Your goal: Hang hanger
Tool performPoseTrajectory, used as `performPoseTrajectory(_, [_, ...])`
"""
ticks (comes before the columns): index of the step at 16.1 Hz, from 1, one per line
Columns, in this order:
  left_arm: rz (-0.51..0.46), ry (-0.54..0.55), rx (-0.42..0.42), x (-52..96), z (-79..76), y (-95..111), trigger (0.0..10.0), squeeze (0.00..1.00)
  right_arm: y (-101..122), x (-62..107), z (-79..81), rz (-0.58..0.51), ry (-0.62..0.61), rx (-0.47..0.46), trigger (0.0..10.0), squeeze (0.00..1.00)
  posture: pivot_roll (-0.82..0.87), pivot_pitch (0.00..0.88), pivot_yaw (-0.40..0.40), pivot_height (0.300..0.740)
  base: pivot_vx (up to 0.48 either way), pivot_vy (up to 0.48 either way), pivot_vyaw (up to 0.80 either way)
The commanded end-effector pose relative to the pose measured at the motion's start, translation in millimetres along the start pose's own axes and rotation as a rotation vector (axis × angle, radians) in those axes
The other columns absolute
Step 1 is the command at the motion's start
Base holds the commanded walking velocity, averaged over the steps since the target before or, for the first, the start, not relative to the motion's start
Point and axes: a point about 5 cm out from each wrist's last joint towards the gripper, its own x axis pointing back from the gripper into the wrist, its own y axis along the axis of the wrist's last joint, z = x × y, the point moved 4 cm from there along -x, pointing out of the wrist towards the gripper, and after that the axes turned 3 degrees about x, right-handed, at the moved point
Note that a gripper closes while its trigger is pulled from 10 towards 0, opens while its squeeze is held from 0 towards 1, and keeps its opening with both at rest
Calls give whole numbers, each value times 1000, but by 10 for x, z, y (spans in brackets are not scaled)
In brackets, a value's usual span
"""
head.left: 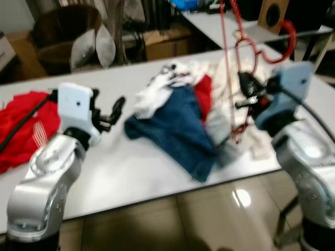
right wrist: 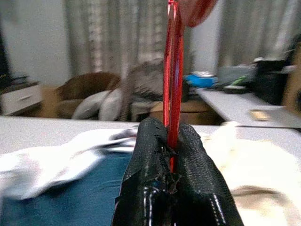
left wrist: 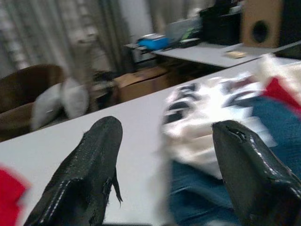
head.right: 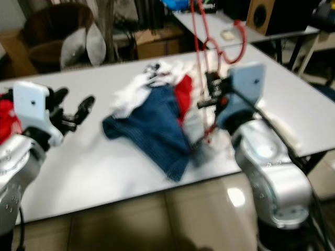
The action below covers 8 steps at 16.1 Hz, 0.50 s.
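A red wire hanger [head.left: 246,44] stands upright above the right side of the white table [head.left: 120,172], its hook [head.left: 282,39] curling to the right. My right gripper [head.left: 247,93] is shut on the hanger's lower wire, and the right wrist view shows the red hanger wire [right wrist: 173,70] pinched between the two black fingers [right wrist: 150,169]. My left gripper [head.left: 112,115] is open over the table's left part, its fingers [left wrist: 89,174] spread with nothing between them, just left of the clothes pile.
A pile of clothes lies mid-table: blue jeans [head.left: 175,130], white garments [head.left: 157,94], a red piece [head.left: 204,94]. A red cloth [head.left: 23,123] lies at the table's left end. Behind stand a brown chair [head.left: 63,31], a cardboard box [head.left: 165,42] and a second table [head.left: 230,26].
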Motion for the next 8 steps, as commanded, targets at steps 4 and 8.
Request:
performPoseTrajectory(4, [17,29,-37,-21,14,-36,10000,0,87,-19,71,-16,41,11,10000,0,-149,0,95,740,0,422,0])
performPoseTrajectory(8, [23,42,-51,-23,30,-55,10000,0,82,-36,100,-9,55,43,10000,0,-147,0,87,740,0,424,0])
